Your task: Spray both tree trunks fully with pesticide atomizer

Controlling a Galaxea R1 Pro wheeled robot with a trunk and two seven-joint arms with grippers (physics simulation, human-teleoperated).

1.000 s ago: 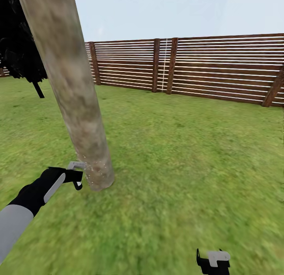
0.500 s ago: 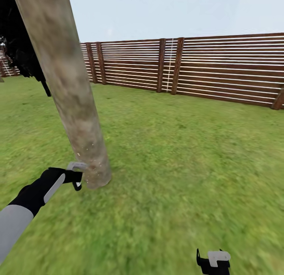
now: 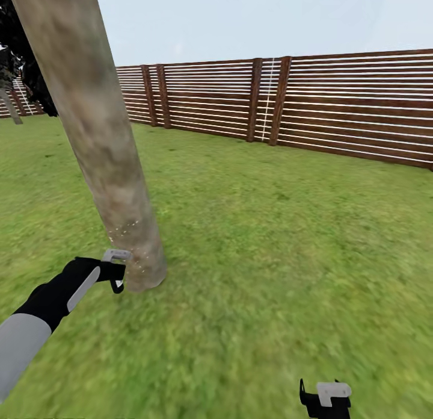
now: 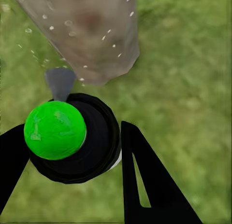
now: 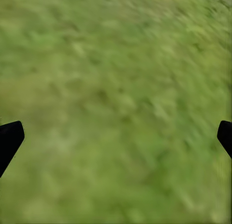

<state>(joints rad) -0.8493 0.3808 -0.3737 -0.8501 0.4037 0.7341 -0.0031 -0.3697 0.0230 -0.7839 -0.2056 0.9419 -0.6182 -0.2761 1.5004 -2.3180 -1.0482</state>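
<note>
A thick, mottled grey-brown tree trunk [image 3: 102,136] leans up from the grass at left. My left gripper [image 3: 117,276] is low beside its base, shut on the pesticide atomizer [image 3: 116,254]. In the left wrist view the atomizer [image 4: 92,147] is a dark round body with a green dot on top, and its grey nozzle [image 4: 60,83] points at the trunk [image 4: 92,35]. White droplets speckle the bark near the base. My right gripper [image 3: 325,401] hangs open over bare grass at the bottom edge, its fingertips [image 5: 9,137] far apart.
A brown slatted fence [image 3: 300,106] runs across the back of the lawn. Dark foliage [image 3: 24,76] stands at the far left behind the trunk. Open grass [image 3: 288,238] stretches to the right of the trunk and ahead.
The whole head view has shifted: fence and posts slid right, the trunk slightly left, so the camera moved. Both arms hold their place in the picture. The white specks sit a little higher on the bark.
</note>
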